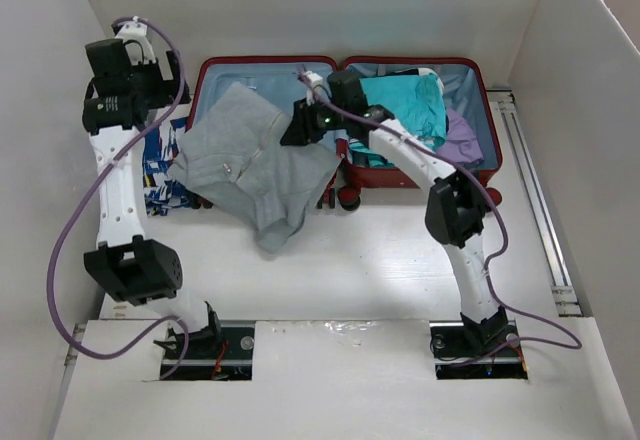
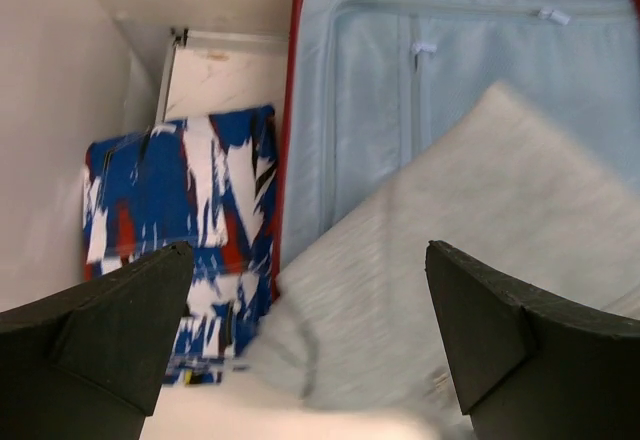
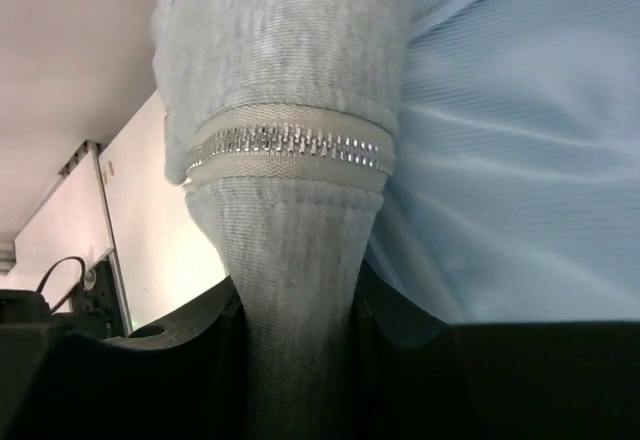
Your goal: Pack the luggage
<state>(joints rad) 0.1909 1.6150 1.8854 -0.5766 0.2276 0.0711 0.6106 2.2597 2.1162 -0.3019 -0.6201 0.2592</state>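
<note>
The luggage has a dark red shell and a pale blue lining. The zip sweatshirt is heather grey, and its zipper has silver teeth on pale grey tape. The cloth is royal blue with ragged white streaks and red patches. The teal garment is plain, as is the lilac garment. The surface is white.

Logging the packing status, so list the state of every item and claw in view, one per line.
luggage: open, lying flat.
grey hoodie: held up over the left half and its near rim, gripped.
teal garment: in the right half.
purple garment: in the right half.
patterned cloth: outside, on the table left of the luggage.
left claw: open, empty.
right claw: shut on grey hoodie.
</note>
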